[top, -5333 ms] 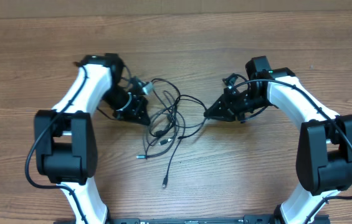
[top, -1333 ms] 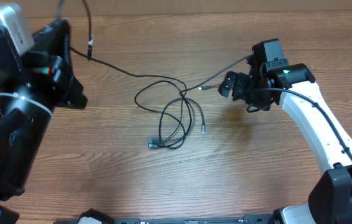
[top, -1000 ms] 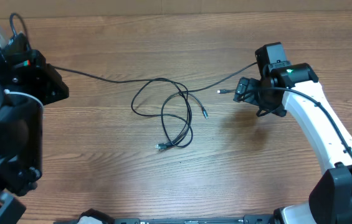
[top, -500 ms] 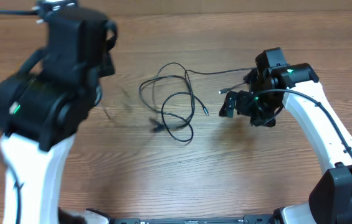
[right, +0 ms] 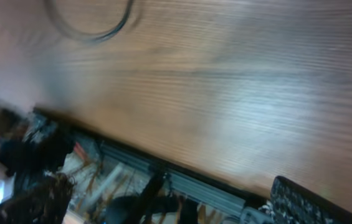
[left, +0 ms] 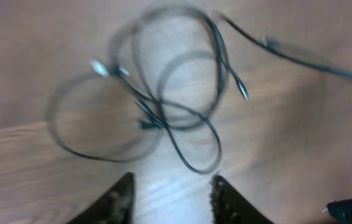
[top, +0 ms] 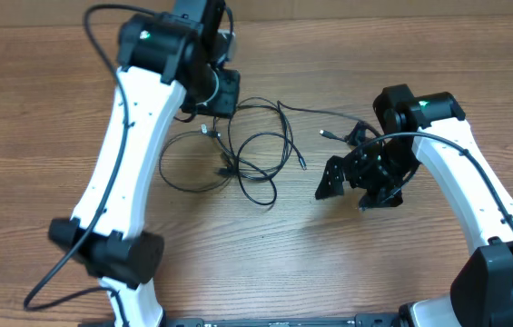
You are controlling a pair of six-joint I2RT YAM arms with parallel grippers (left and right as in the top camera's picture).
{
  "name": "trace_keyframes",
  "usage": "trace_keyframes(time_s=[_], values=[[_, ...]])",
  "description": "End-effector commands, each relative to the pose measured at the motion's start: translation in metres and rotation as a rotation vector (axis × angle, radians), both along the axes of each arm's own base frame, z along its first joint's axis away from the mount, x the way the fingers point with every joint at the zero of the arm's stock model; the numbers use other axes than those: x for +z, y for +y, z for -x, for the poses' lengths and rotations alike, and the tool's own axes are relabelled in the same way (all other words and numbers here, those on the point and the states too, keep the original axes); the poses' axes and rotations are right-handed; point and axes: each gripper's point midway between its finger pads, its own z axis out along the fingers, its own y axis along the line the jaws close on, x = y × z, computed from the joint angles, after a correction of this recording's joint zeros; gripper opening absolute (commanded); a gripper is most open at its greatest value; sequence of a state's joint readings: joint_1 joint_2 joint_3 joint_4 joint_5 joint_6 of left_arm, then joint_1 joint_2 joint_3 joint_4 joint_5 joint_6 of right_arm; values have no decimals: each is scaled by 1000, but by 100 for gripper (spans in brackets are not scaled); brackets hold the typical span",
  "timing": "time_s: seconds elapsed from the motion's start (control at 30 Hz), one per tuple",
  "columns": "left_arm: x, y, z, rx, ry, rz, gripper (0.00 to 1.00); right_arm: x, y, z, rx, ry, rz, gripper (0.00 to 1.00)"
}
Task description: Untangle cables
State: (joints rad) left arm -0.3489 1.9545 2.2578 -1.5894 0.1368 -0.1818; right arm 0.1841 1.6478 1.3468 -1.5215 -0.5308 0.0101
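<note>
On the wooden table [top: 419, 54], the left gripper [left: 172, 199] hangs parted and empty above the cables [top: 236, 168], which lie mid-table. The right gripper [top: 345, 182], spread wide beside them, holds nothing. Loops cross at the centre, so the untangling looks only partly done, though one plug end [top: 326, 134] lies free.

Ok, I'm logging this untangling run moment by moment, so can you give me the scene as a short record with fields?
surface: wooden table
cables: thin black cords in loose overlapping loops, mid-table, crossing one another
left gripper: open, above the cables, nothing between its fingers
right gripper: open, to the right of the cables, empty
task: not done
</note>
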Motion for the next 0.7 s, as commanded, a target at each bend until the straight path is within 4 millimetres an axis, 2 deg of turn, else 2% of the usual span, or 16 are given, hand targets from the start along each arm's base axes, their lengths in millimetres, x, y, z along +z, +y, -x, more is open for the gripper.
trace_keyframes(time_s=[0.0,0.13,0.27,0.33,0.5,0.67], values=[[-22,-27,6,-91,127,117,46,20,27,12,144,-42,-242,100],[-38,-53,9,-132,231,246,50,28,38,18,181,-46,-308,100],[-46,-77,5,-162,287,374,61,31,48,18,203,-63,-344,100],[-59,-80,0,-126,321,374,64,29,51,12,204,-94,-344,100],[-90,-78,0,-77,393,295,64,21,49,-9,126,-130,-290,100],[-120,-62,-4,-41,393,112,63,-5,19,-40,-24,-170,-37,100]])
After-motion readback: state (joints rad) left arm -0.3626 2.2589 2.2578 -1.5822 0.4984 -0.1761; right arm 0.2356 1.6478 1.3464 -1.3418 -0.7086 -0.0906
